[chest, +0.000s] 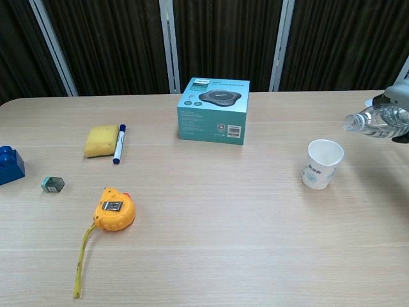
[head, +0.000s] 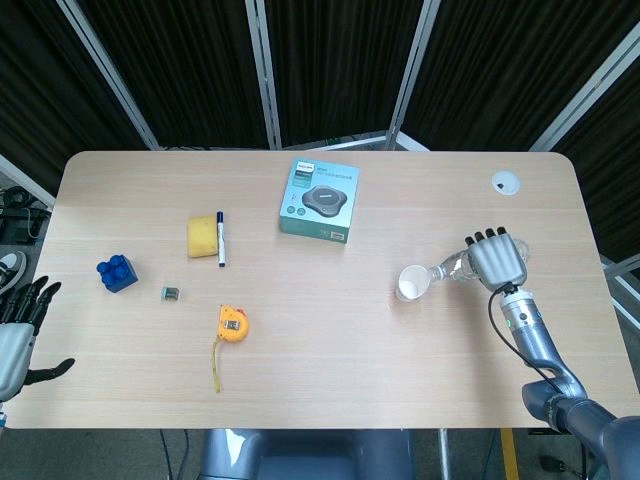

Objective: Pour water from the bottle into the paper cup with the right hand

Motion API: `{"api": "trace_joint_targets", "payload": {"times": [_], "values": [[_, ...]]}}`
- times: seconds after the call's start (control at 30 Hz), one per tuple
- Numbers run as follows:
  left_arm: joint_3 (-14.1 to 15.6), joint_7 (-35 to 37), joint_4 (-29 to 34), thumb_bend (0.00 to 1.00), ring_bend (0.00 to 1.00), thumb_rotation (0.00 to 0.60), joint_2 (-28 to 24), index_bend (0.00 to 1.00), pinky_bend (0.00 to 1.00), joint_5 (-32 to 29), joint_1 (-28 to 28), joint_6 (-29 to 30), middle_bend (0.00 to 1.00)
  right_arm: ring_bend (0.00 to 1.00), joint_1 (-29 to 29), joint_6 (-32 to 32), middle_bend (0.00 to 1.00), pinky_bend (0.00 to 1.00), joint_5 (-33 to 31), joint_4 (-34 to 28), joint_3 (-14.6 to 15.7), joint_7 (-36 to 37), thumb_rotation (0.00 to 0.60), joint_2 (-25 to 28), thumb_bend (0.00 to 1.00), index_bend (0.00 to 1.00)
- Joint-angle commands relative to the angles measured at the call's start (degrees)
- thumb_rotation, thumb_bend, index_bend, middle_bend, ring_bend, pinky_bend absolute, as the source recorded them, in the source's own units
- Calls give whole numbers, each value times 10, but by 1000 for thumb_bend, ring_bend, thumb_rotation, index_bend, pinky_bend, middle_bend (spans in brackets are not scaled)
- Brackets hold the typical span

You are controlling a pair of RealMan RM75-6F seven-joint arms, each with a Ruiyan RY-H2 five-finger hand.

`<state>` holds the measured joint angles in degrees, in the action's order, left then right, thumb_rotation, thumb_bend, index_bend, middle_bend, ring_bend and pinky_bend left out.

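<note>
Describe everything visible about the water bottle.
The bottle is clear, ribbed plastic, uncapped, with its open mouth at the left end. The right hand holds it above the table, tipped nearly horizontal, neck pointing toward the paper cup. Its mouth sits above and to the right of the cup, not touching it. Its base is cut off by the chest view's edge.
</note>
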<state>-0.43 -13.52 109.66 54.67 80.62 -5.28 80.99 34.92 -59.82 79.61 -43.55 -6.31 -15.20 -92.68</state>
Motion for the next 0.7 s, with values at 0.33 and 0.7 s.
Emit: {"api": "trace_joint_targets", "payload": {"times": [0.33,0.7], "values": [[1,3,0,0,0,600,-1,0,0,0,0,-2,0,449,-2,-3,580,464,7,19,5,-11,600,-8,601,465],[2,1,1,0,0,600,0,0,0,0,-2,-6,0,449,-3,-7,580,464,1,22,-2,-28,600,-13,601,465]]}}
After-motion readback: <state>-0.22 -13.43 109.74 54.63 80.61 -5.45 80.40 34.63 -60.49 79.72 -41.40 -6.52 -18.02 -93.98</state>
